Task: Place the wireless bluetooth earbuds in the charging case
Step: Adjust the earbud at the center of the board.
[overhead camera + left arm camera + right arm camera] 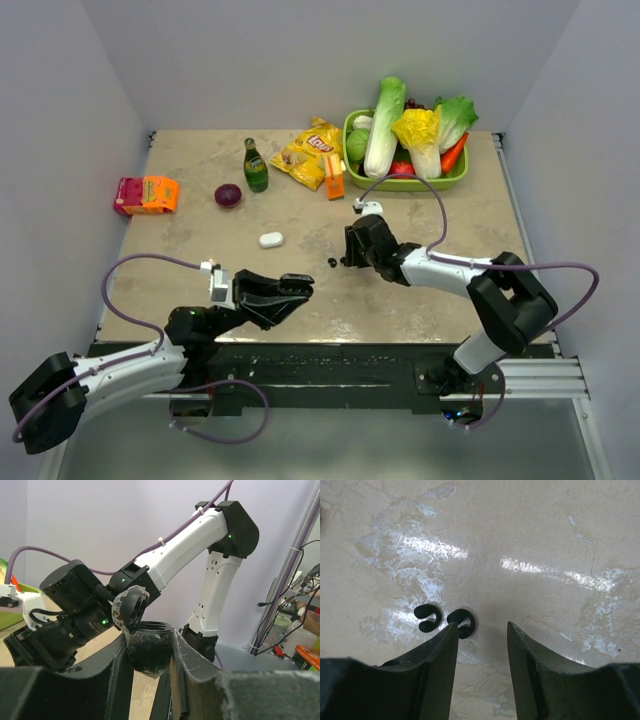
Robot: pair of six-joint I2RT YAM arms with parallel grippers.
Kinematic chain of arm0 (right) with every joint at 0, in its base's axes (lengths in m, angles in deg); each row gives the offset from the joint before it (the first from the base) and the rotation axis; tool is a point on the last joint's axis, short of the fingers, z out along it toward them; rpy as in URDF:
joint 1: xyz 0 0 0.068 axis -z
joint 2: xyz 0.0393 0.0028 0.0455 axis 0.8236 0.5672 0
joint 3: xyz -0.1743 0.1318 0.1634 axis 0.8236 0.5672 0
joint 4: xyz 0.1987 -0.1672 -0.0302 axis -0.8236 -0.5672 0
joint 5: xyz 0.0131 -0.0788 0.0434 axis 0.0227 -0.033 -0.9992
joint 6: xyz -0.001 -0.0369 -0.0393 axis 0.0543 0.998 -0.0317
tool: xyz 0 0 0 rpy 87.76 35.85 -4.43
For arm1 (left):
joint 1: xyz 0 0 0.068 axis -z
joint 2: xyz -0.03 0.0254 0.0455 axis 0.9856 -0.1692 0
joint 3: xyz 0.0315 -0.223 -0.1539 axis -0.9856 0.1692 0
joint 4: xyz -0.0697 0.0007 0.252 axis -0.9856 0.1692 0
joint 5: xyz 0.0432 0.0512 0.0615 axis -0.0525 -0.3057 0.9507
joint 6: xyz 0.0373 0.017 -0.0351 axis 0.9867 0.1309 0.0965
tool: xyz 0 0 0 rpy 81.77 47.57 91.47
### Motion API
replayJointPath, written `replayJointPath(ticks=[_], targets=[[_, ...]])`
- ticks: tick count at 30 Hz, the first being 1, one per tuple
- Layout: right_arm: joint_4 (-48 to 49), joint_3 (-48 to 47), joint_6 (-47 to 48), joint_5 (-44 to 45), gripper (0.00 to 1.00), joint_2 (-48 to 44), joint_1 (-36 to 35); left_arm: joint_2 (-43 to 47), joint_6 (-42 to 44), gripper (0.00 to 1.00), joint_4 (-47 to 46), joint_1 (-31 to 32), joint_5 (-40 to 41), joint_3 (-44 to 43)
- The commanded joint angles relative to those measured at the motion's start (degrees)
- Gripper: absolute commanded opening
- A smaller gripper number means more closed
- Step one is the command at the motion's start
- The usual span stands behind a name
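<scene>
Two black earbuds lie side by side on the table [427, 617] [463, 623]; in the top view they are two dark specks [332, 262]. My right gripper [481, 626] is open and low over the table, its left fingertip [451, 630] touching the nearer bud; it also shows in the top view [347, 257]. My left gripper [150, 655] is shut on a black charging case [150, 647] with its lid [129, 605] open, held above the table's front [292, 288]. A white closed case [271, 239] lies mid-table. No white earbuds show.
At the back stand a green bottle [255, 166], a red onion [228, 195], a chip bag [310, 152], an orange box [334, 176] and a green basket [455, 180] of vegetables. A pink and orange pack [146, 194] lies at the left edge.
</scene>
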Motion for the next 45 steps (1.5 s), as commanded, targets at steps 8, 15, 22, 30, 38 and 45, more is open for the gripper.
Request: replayJointPath(ticks=[8, 15, 22, 30, 38, 45], targets=[[1.32, -2.75, 1.72, -1.47, 0.47, 4.13, 0.70, 2.75, 0.38, 0.00, -0.72, 0.51, 0.21, 10.63], [1.76, -2.93, 1.98, -2.97, 0.47, 5.10, 0.79, 1.79, 0.29, 0.00, -1.86, 0.51, -0.06, 10.63], [2.02, -3.28, 2.25, -4.28, 0.48, 6.50, 0.70, 1.96, 0.21, 0.00, -1.86, 0.51, -0.06, 10.72], [2.20, -4.07, 2.42, -5.87, 0.46, 8.26, 0.79, 1.96, 0.12, 0.00, -2.30, 0.51, 0.12, 11.33], [3.34, -3.72, 2.60, -8.59, 0.46, 9.05, 0.79, 2.05, -0.06, 0.00, -2.65, 0.51, 0.20, 11.51], [4.48, -1.09, 1.28, -8.60, 0.47, 5.63, 0.70, 1.53, -0.06, 0.00, -2.74, 0.51, 0.29, 11.42]])
